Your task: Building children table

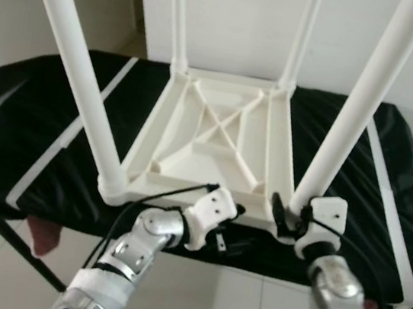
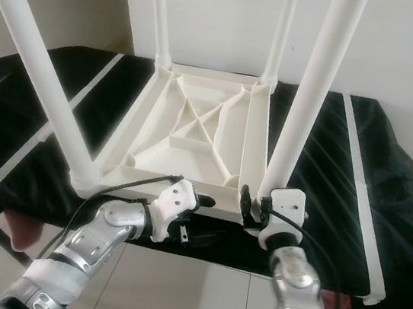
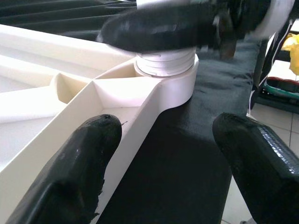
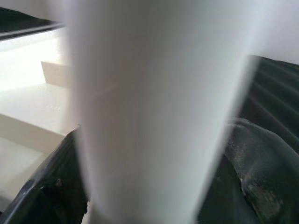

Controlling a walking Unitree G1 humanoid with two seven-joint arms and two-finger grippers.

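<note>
The right gripper (image 1: 291, 212) stood open around the near right leg (image 1: 354, 114) at its base; the left gripper (image 3: 163, 154) stood spread beside the tabletop (image 1: 217, 137). Tightening that leg probably came next.

I see my right end effector (image 1: 289, 214) reaching forward, its two black fingers (image 4: 254, 172) open on either side of the near right leg (image 1: 350, 121). My left end effector (image 3: 163, 154) points toward the right one, fingers (image 3: 81, 163) spread apart, gripping nothing.
</note>
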